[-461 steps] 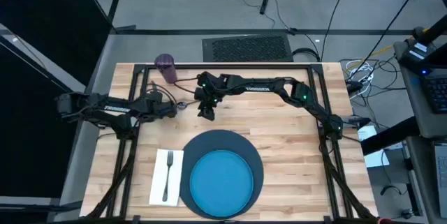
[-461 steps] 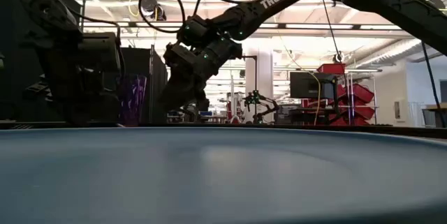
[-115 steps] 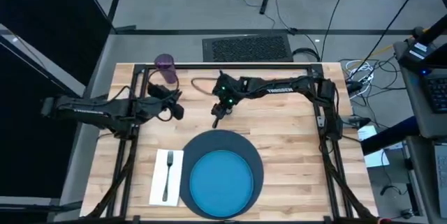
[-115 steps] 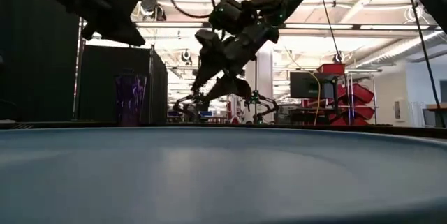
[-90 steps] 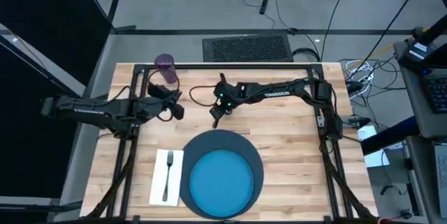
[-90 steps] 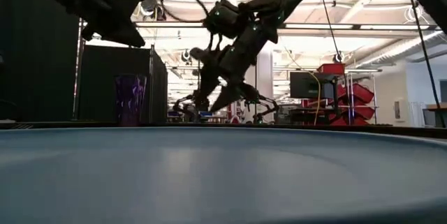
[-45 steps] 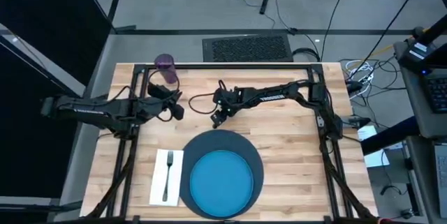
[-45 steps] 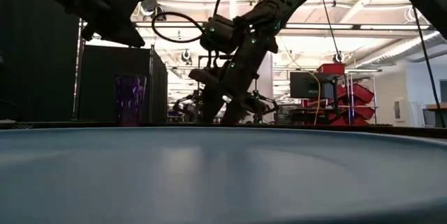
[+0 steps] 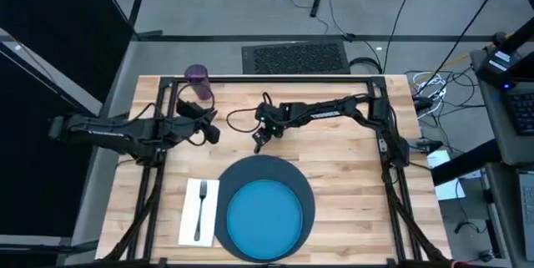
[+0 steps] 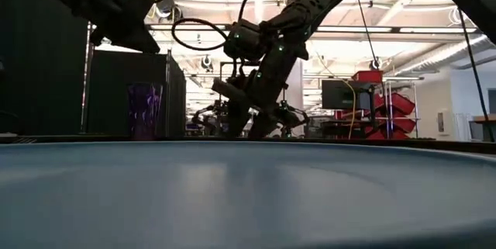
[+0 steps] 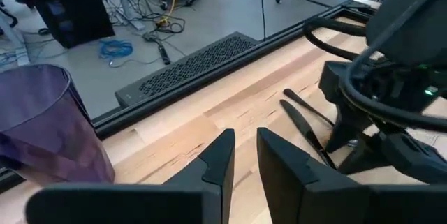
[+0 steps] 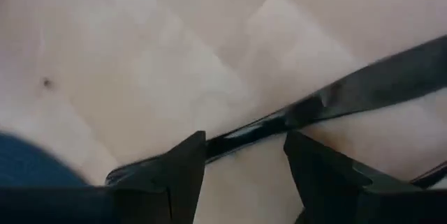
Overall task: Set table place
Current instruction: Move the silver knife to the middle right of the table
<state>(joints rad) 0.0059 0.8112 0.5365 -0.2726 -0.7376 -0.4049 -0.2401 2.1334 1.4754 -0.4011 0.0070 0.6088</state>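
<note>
We see the right tool (image 9: pixel 259 140) low over the light wood desk (image 9: pixel 334 155), just beyond the far edge of the dark slate-blue round mat (image 9: pixel 305 191), pointing down. In the right wrist view its two fingers (image 12: pixel 174 172) stand apart on either side of a dark utensil (image 12: pixel 328 102) lying flat on the wood; the utensil passes between them but we can't see the pads touching it, so open, gripping nothing that we can confirm. Which utensil it is, we cannot tell; the left wrist view shows two thin dark utensils (image 11: pixel 307 130) lying side by side right at the right arm's tool.

The left tool (image 9: pixel 213 133) hovers above the desk to the left of the right one, near the purple cup (image 9: pixel 198 81). In the left wrist view its fingers (image 11: pixel 220 161) have a narrow gap between them with bare wood showing through, nothing held.

The purple cup stands upright at the far left corner of the desk, well apart from the rest. The bright blue plate (image 9: pixel 265 214) sits centred on the mat at the near edge. The white napkin (image 9: pixel 190 218) lies just left of the mat, with a fork (image 9: pixel 200 209) lying on it lengthwise. In the low view the plate rim fills the foreground, and the right arm (image 10: pixel 263 70) comes down behind it.
</note>
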